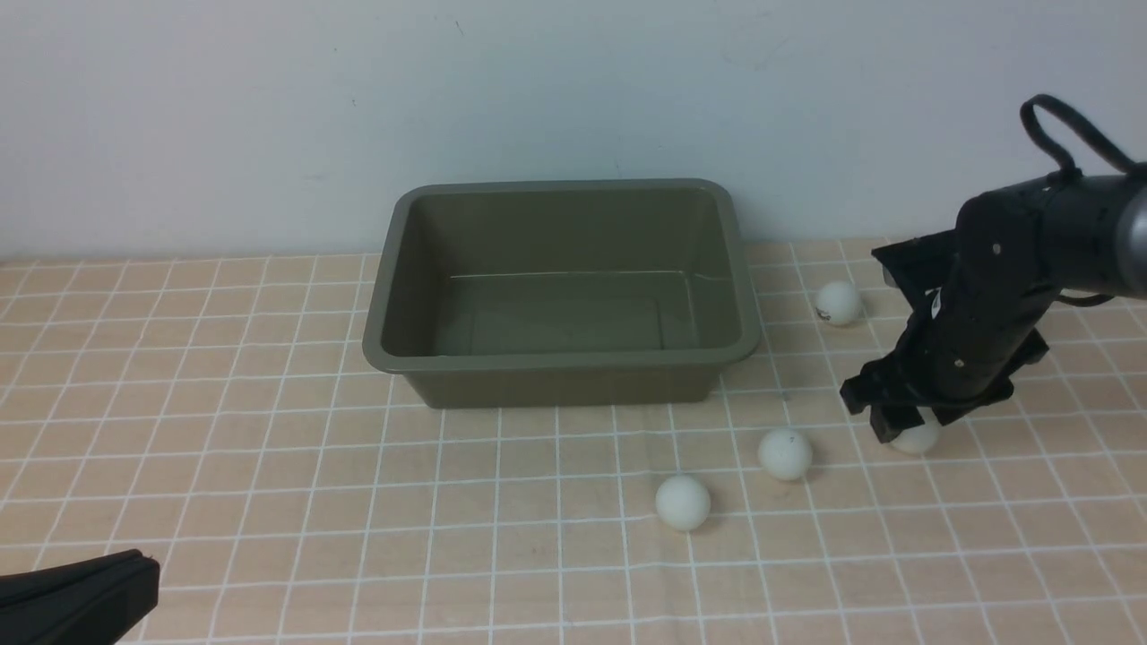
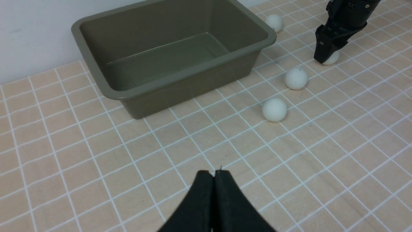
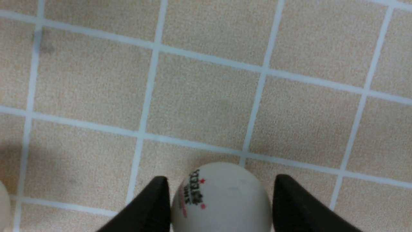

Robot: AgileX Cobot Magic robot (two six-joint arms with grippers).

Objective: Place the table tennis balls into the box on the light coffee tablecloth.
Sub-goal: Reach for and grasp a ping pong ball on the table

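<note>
The olive-green box [image 1: 563,360] stands empty at the back of the light coffee tablecloth [image 1: 269,466]. Three white table tennis balls lie free to the box's right: one far [image 1: 840,303], one nearer [image 1: 785,453], one nearest [image 1: 683,502]. My right gripper [image 1: 905,430] is lowered over another ball [image 1: 919,439] resting on the cloth. In the right wrist view its fingers [image 3: 151,206] stand on both sides of this red-and-black-logo ball [image 3: 222,199]. My left gripper [image 2: 214,175] is shut and empty over the cloth at the front left [image 1: 81,591]. A fifth ball is not in view.
A pale wall runs right behind the box. The box [image 2: 193,69] and the free balls [image 2: 274,109] [image 2: 295,78] [image 2: 274,22] also show in the left wrist view, with my right gripper [image 2: 325,56] beyond them.
</note>
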